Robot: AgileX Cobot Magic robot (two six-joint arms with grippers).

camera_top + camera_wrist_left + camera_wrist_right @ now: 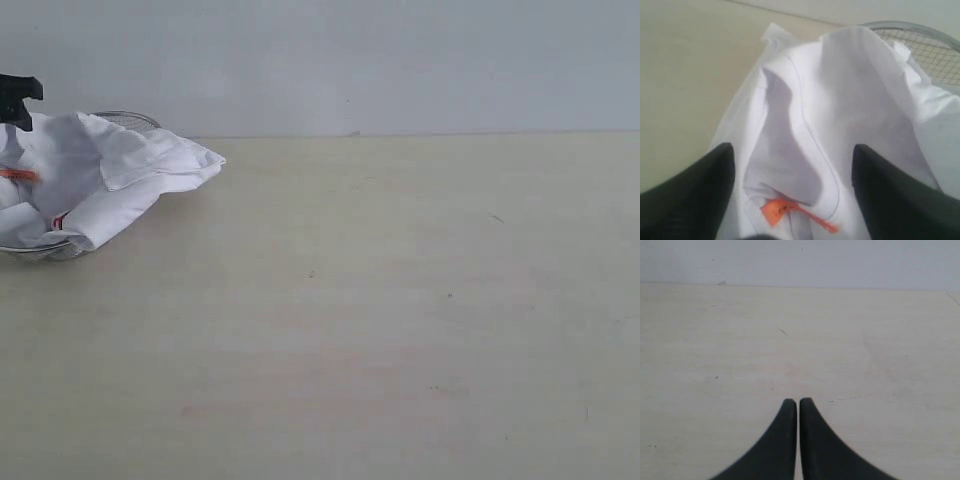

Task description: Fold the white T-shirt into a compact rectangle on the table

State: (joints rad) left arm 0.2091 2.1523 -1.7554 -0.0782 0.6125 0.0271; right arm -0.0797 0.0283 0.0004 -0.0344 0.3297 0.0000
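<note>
Exterior view: the shirt (95, 175) lies crumpled at the far left of the table (380, 320). It is heaped in a wire basket (128, 118), whose rim shows behind and below the cloth. One fold spills over the rim toward the middle of the table. A black part of my left arm (18, 98) shows just above the heap, at the edge of the view.

Left wrist view: my left gripper (793, 150) stands with its jaws wide apart, one black finger (690, 195) on either side of the bunched white cloth. I cannot tell whether the fingers touch the cloth. The orange tag (782, 210) lies between them, inside the neckline. The basket's mesh shows beyond the shirt, and pale tabletop runs along the other side.

Right wrist view: my right gripper (798, 402) has its jaws pressed together with nothing between them. It hangs over the speckled table, with the grey wall (800, 260) behind.
</note>
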